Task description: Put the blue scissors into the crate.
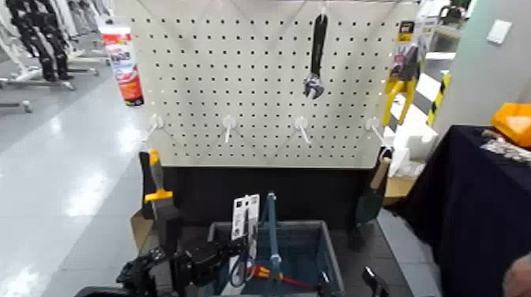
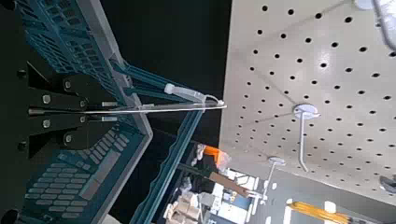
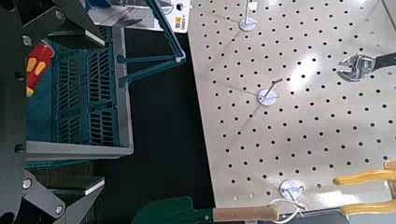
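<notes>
The blue scissors (image 1: 244, 217) are fixed to a tall white card that stands upright over the left half of the crate (image 1: 304, 245), beside its blue handle bar. My left gripper (image 1: 215, 261) is shut on the card from the left. In the left wrist view the card (image 2: 168, 105) shows edge-on, clamped in that gripper (image 2: 93, 110), with the crate's slotted wall (image 2: 65, 177) around it. My right gripper (image 1: 371, 280) waits low at the crate's right. Its own view shows it open (image 3: 89, 112), facing the crate (image 3: 84, 93) and the card's corner (image 3: 177, 14).
A red-and-yellow-handled tool (image 1: 269, 275) lies in the crate. On the pegboard (image 1: 237, 79) behind it hang a black wrench (image 1: 316, 55) and several bare hooks. A yellow-handled brush (image 1: 156, 180) stands at the left and a green trowel (image 1: 371, 193) at the right. A dark-draped table (image 1: 474, 205) is far right.
</notes>
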You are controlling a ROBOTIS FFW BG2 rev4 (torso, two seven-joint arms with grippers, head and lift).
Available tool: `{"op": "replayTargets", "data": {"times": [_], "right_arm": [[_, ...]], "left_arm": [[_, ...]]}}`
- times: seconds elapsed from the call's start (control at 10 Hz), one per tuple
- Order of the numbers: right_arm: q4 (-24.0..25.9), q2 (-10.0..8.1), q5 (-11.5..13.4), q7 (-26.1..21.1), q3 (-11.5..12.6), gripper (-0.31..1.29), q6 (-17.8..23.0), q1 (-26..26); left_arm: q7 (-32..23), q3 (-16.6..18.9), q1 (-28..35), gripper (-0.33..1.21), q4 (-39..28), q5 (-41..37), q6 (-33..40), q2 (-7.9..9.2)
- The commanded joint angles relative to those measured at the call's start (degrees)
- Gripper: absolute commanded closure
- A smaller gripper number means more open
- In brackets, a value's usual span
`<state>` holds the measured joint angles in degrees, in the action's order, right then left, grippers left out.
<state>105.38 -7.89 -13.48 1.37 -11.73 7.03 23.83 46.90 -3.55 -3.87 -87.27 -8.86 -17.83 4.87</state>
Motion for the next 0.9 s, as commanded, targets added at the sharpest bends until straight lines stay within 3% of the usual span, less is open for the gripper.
{"op": "replayTargets", "data": {"times": [0.1, 0.3, 0.4, 0.7, 0.9], "right_arm": [[0.0, -0.02, -0.1, 0.1, 0.0, 0.25, 0.0, -0.1], [-0.2, -0.02, -0.4, 0.2, 0.0, 0.25, 0.0, -0.1], [-0.2, -0.02, -0.4, 0.2, 0.0, 0.25, 0.0, -0.1], [-0.2, -0.11, -0.5, 0.4, 0.1, 0.25, 0.1, -0.1], [-0.2, -0.02, -0.4, 0.4, 0.2, 0.25, 0.2, 0.1]], "left_arm": [[0.2, -0.1, -0.7, 0.72, 0.0, 0.9, -1.9, 0.23], [0.3, -0.5, -1.1, 0.02, 0.0, 0.7, -1.5, 0.41], [0.2, -0.6, -1.3, -0.12, -0.3, 0.5, -1.2, 0.41], [-0.1, -0.4, -0.5, -0.11, -2.0, -0.1, 0.8, 0.14], [-4.4, 1.3, 3.7, -0.08, -7.6, 0.0, 3.9, -0.83]]}}
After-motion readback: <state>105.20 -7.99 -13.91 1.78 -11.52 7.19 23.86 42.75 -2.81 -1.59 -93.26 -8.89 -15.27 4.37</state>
